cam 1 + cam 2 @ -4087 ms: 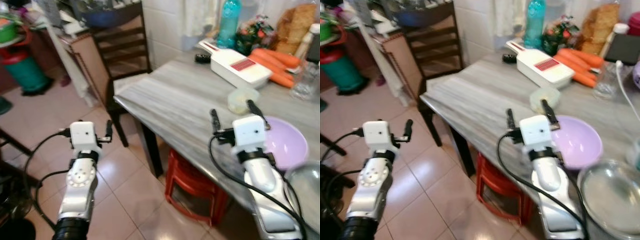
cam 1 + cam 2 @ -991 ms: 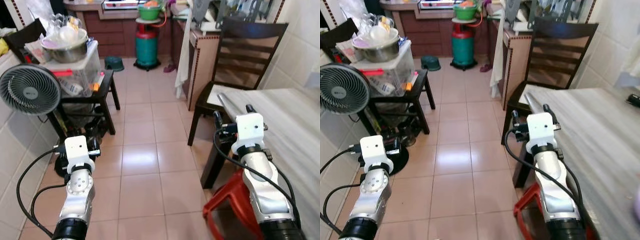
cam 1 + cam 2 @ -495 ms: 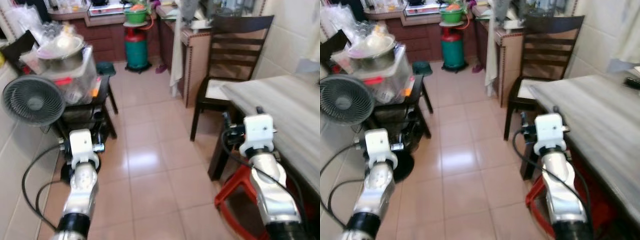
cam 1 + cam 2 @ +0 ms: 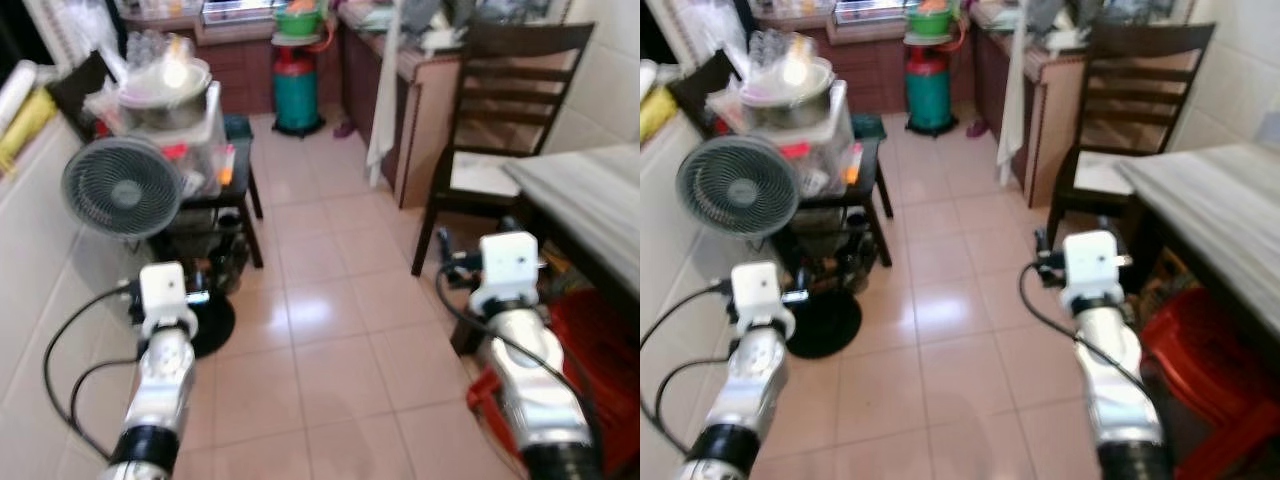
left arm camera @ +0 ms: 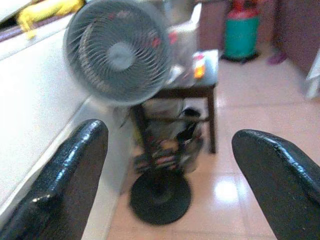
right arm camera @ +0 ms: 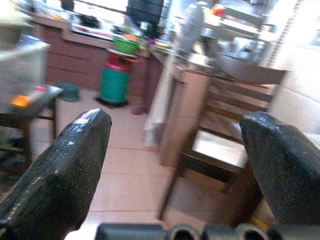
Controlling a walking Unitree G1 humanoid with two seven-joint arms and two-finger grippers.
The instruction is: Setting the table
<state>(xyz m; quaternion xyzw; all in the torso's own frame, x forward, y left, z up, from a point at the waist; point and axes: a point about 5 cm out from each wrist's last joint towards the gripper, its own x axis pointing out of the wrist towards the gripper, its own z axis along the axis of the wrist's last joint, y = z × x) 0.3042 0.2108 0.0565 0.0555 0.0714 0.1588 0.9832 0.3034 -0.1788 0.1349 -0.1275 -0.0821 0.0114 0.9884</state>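
Observation:
The grey wood-grain table (image 4: 588,192) reaches in from the right, and just its near corner shows. My right gripper (image 4: 490,248) hovers over the tiled floor a little left of that corner, open and empty; the right wrist view has its fingers (image 6: 75,150) spread wide toward a dark wooden chair (image 6: 225,135). My left gripper (image 5: 170,132) is open too, holding nothing, and faces a grey standing fan (image 5: 117,52). A metal bowl with glasses and dishes (image 4: 165,85) sits on a clear plastic box at the back left.
The dark chair (image 4: 500,110) stands at the table's far end. A red plastic stool (image 4: 590,340) sits under the table. The fan (image 4: 123,187) and a black side table (image 4: 215,195) crowd the left wall. A green gas cylinder (image 4: 297,85) stands at the back.
The view has swung left, away from the table with its bowls and carrots, toward the kitchen floor and the fan. Both grippers stay open and empty.

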